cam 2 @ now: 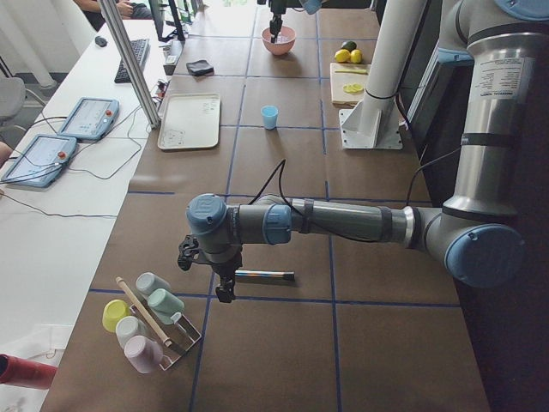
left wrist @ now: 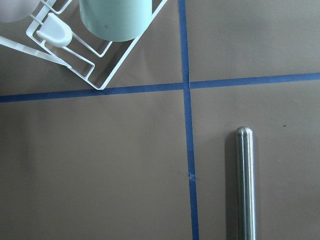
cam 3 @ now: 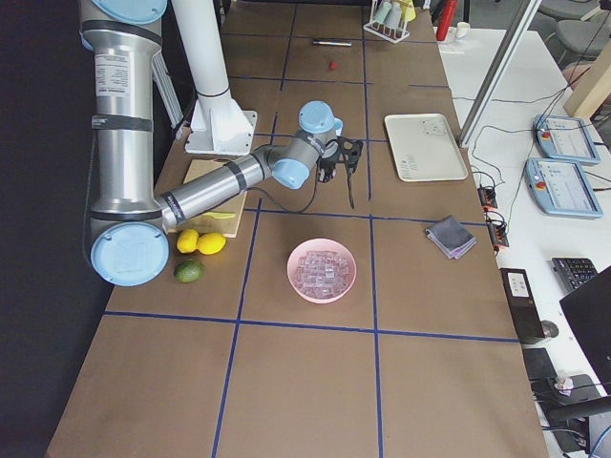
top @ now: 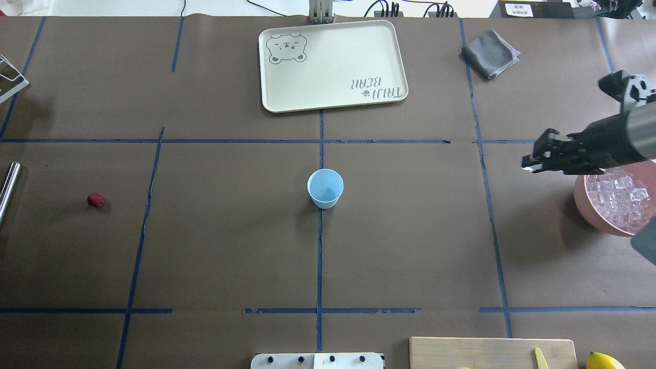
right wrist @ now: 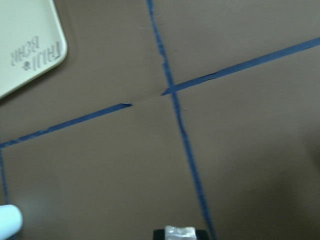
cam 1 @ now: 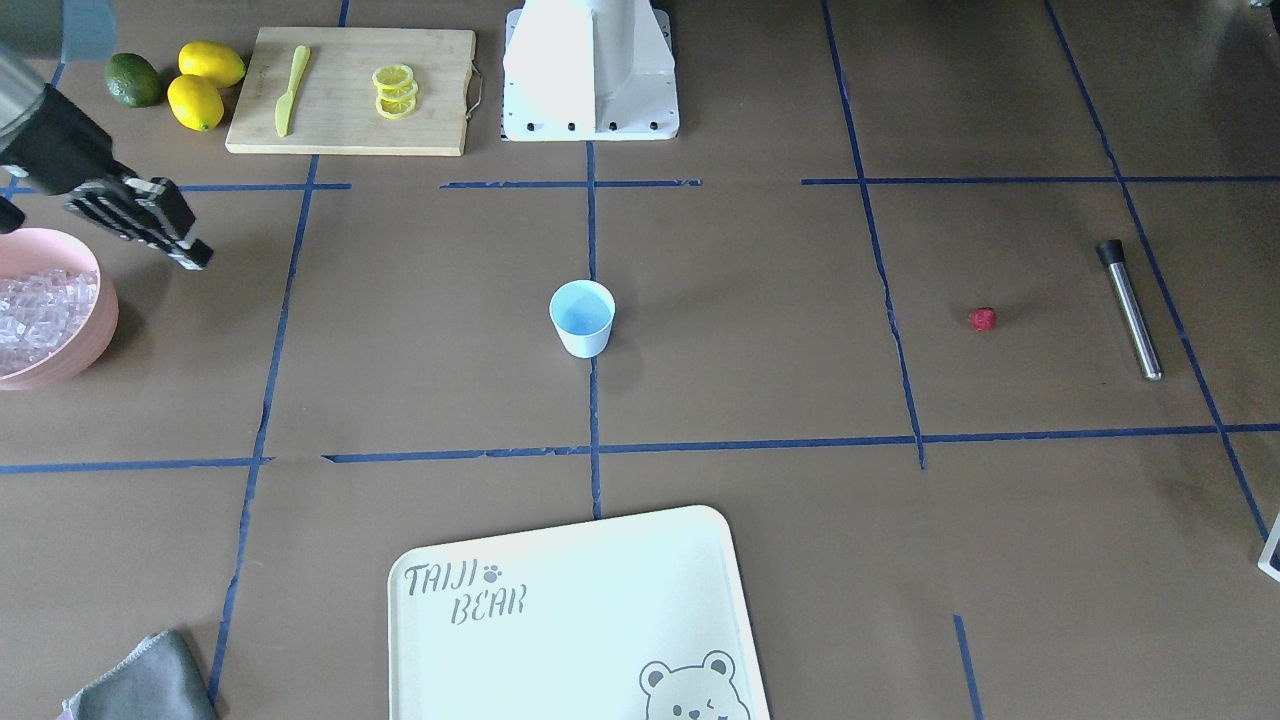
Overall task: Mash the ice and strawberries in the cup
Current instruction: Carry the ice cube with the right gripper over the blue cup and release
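1. Hovering above the desk [top: 215, 246] just beside the pink bowl [top: 581, 201], the right claw [top: 530, 163] pinches one clear ice cube [right wrist: 180, 232], with its jaws closed down to the cube's width.
2. More ice [top: 617, 202] is heaped in that bowl, which stands near the desk's end on the robot's right.
3. A light-blue cup [top: 325, 188] stands upright at the desk's middle, on a blue tape line and well apart from both claws.
4. One small red strawberry [top: 95, 199] lies on the bare desk toward the end on the robot's left, near a steel muddler [cam 1: 1132, 310] that lies flat.
5. Over that end the left claw [cam 2: 225, 290] points down close to the muddler and a white cup rack [left wrist: 52, 31]. I cannot tell whether it is open or closed.
6. A cream bear tray [top: 333, 66] lies at the edge farthest from the robot, and a wooden cutting board [cam 1: 340, 120] with lemon slices [cam 1: 395, 91] lies at the near edge.
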